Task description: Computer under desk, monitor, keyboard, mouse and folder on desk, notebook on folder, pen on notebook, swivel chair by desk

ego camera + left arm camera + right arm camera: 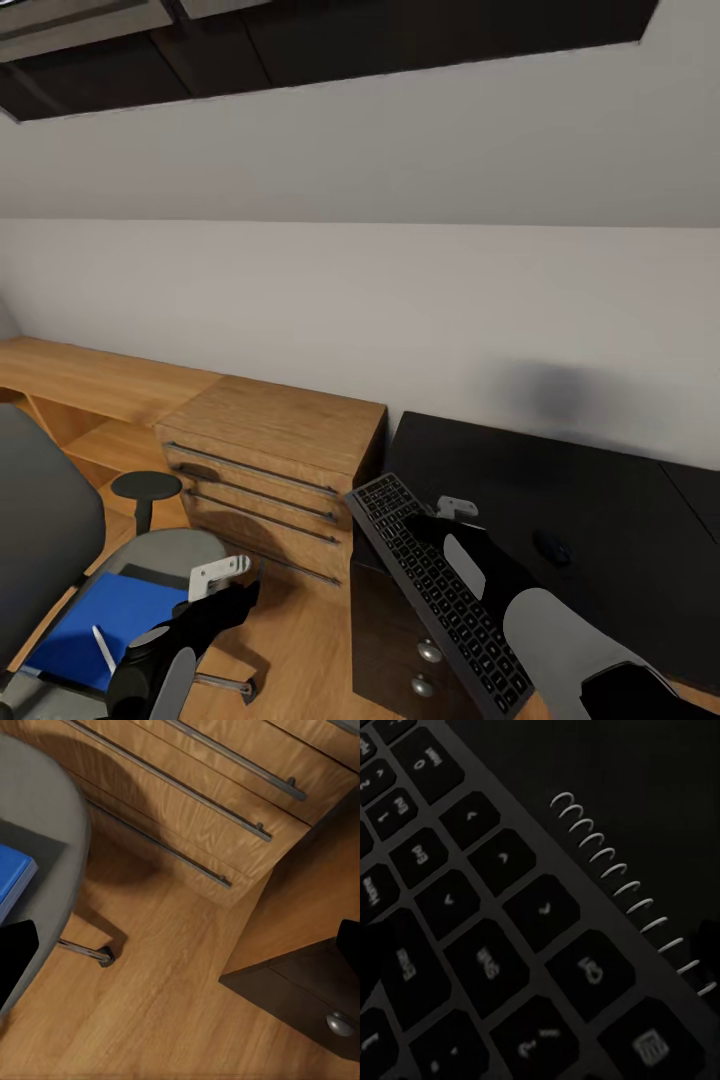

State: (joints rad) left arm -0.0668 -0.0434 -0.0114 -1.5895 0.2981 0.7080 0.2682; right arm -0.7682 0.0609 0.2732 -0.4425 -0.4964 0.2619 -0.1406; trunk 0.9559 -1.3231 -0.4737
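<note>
My right fingers are clamped on the keyboard, which I hold tilted in the air, its far end over the near left corner of the glossy black worktop and its near end hanging out past the worktop's front edge, above the dark drawers with round silver knobs. In my right wrist view the keys sit close under the camera, and just past the keyboard's edge a row of pale wire coils shows against the dark worktop; I cannot tell what they belong to. The mouse lies on the worktop, near the keyboard on the side away from the wooden chest.

My left fingers are spread and hold nothing; they hover over the wood floor between the swivel chair and the worktop's drawers, in front of the wooden chest with its long bar handles. The chair stands apart from the worktop, with the chest's front between them. The blue folder lies flat on the chair's grey seat, and the white pen rests on top of the folder. In my left wrist view the folder's corner shows on the seat's rim, with a chrome leg of the chair base on the floor below.
</note>
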